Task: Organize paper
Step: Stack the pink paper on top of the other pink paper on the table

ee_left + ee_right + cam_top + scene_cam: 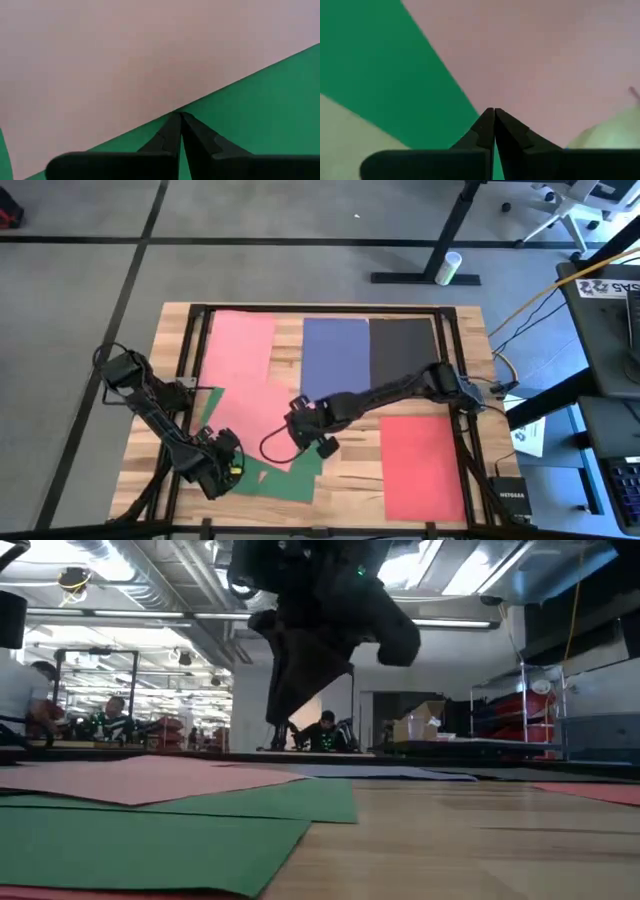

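Both grippers, left [225, 463] and right [305, 442], hold closed fingers above skewed pink [240, 395] and green [265, 470] sheets mid-bench. Straightening seems underway; next, slide them square beside the blue sheet [335, 355].

Green sheet [268, 472] partly under pink sheet [240, 380] & left gripper [222, 468] (fingertips hidden overhead).

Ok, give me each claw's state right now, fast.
Left claw: shut, tips at the pink paper's edge over the green paper; no grip visible.
Right claw: shut, tips where pink meets green; no grip visible.
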You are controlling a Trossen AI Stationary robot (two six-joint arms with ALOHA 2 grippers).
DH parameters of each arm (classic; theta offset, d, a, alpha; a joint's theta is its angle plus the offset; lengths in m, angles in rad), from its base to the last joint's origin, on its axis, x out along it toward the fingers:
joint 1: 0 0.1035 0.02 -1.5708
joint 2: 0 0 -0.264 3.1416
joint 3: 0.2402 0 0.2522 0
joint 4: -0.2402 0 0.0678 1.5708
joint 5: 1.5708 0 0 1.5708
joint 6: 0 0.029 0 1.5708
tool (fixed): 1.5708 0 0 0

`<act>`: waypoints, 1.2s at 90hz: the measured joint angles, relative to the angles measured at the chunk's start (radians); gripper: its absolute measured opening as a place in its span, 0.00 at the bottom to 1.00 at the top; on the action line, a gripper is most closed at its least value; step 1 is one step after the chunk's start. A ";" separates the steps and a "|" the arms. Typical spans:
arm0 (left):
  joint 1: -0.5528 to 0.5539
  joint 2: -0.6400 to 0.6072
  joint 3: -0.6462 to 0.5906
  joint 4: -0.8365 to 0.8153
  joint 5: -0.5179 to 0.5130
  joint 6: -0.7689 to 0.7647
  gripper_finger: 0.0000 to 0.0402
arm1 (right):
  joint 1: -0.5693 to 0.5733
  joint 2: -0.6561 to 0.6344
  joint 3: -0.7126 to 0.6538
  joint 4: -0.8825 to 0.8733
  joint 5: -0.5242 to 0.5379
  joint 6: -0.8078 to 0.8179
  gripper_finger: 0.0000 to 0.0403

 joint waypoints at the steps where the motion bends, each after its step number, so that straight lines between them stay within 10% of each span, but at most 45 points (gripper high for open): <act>1: 0.000 0.000 0.000 0.000 0.000 0.000 0.00 | 0.002 0.000 0.000 0.003 0.002 0.000 0.00; 56: 0.002 -0.001 -0.010 0.015 -0.005 0.000 0.00 | 0.056 0.032 -0.002 0.073 -0.050 0.133 0.02; 108: 0.066 -0.001 -0.010 0.066 -0.007 0.047 0.00 | 0.135 0.120 0.000 0.268 -0.111 0.134 0.37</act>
